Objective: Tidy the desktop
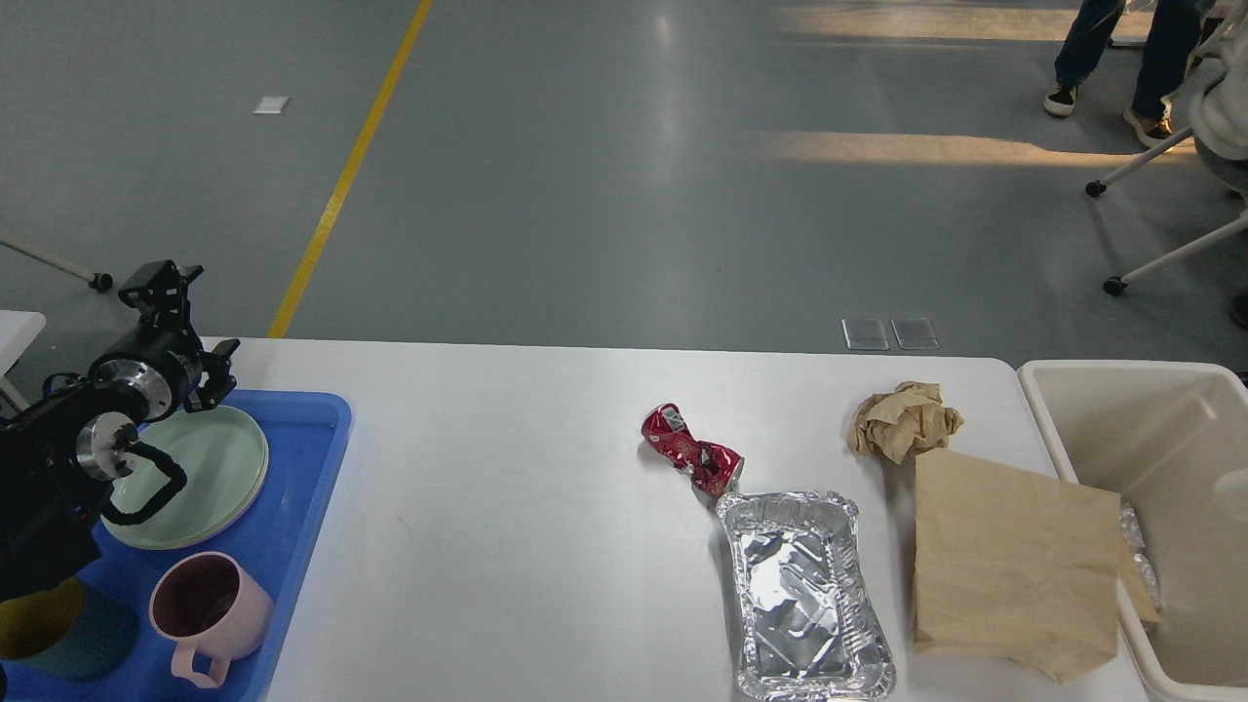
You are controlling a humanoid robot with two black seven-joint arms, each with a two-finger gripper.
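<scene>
The white desktop [507, 468] fills the lower half of the head view. On it lie a crushed red can [690, 453], an empty foil tray [804, 595], a crumpled brown paper ball [902, 419] and a flat brown paper bag [1014, 561] whose right edge overhangs the cream bin [1072, 458]. My left gripper [190, 327] hovers over the far left of the blue tray [307, 487], above the green plates [210, 468]. Its fingers are spread apart and hold nothing. My right gripper is out of view.
The blue tray also holds a pink mug [210, 609] and a dark teal cup [63, 634]. Crumpled clear plastic [1136, 551] lies in the bin. A pale blurred shape [1231, 490] shows at the right edge. A person's legs [1121, 58] and chair legs [1160, 214] stand far right.
</scene>
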